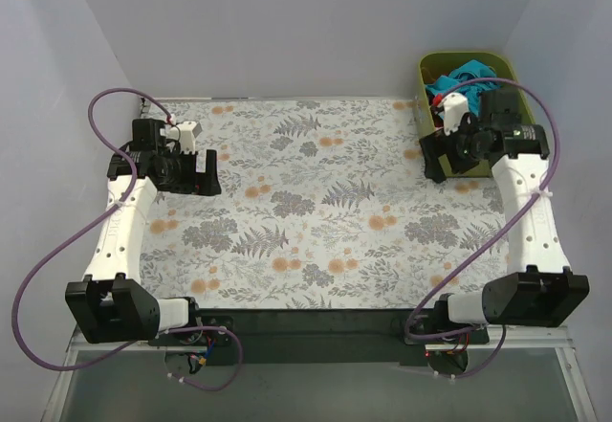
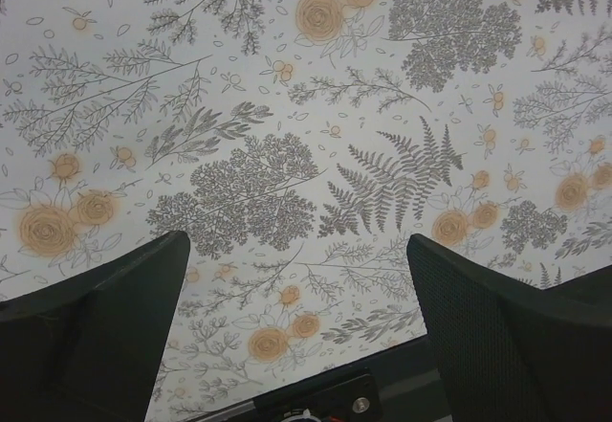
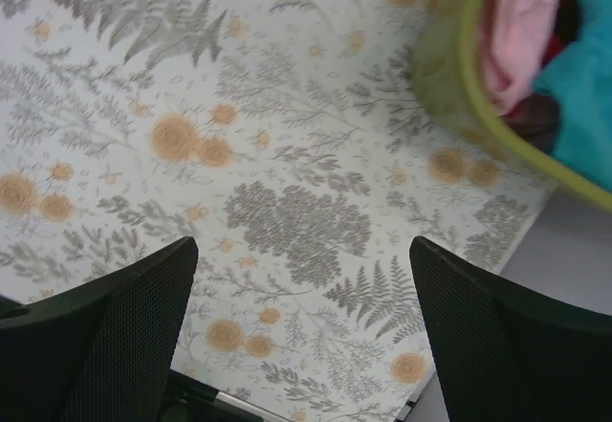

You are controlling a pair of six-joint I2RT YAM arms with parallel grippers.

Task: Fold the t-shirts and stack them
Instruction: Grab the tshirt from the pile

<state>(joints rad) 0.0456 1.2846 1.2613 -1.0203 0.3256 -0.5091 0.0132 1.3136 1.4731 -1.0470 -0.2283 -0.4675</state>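
Hovering above the desk (image 1: pixel 316 211), left hand (image 2: pixel 296 250) and right hand (image 3: pixel 301 250) both gape released; t-shirts (image 1: pixel 463 73) sit bunched in the green bin (image 1: pixel 423 70).

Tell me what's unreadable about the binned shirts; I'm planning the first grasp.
Shirt count: top external, the right arm covers the near half of the bin; only teal cloth shows.
Shirt shapes: right wrist, the bin is blurred and cut off by the frame edges; pink cloth partly seen.
Left wrist: only tablecloth.
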